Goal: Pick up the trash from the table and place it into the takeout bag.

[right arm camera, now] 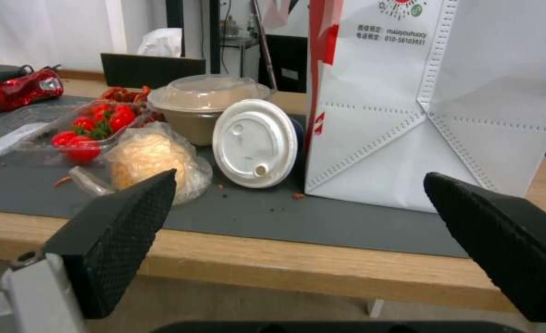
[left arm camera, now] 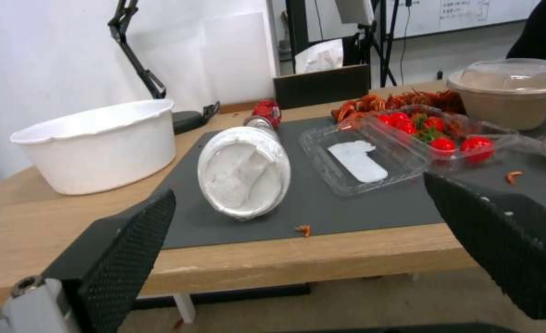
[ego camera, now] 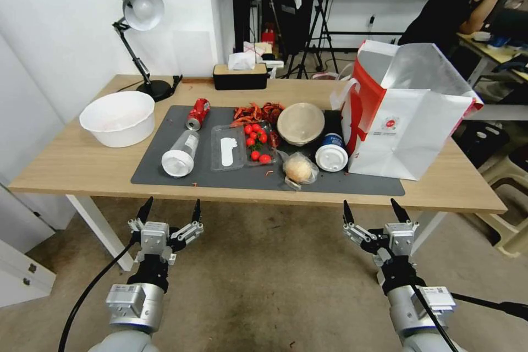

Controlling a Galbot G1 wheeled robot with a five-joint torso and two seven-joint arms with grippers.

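Note:
On the table (ego camera: pixel 82 165), trash lies across the dark mat (ego camera: pixel 231 176): a crushed red can (ego camera: pixel 197 114), a clear bottle (ego camera: pixel 180 154) on its side, a beige bowl (ego camera: pixel 300 123), a white-lidded blue cup (ego camera: pixel 331 153) on its side and a wrapped bun (ego camera: pixel 298 169). The takeout bag (ego camera: pixel 404 115) stands open at the mat's right end, right beside the cup. My left gripper (ego camera: pixel 171 210) hangs open in front of the front edge, facing the bottle (left arm camera: pixel 244 172). The right gripper (ego camera: pixel 374 210) is open too, low in front of the cup (right arm camera: pixel 256 143), bun (right arm camera: pixel 150 162) and bag (right arm camera: pixel 427 101).
A clear clamshell tray (ego camera: pixel 242 146) holds cherry tomatoes, with red crayfish shells (ego camera: pixel 256 111) behind it. A white tub (ego camera: pixel 117 117), a desk lamp (ego camera: pixel 140 16) and a black tissue box (ego camera: pixel 240 76) stand on the table's left and back. Stools (ego camera: pixel 511 198) sit to the right.

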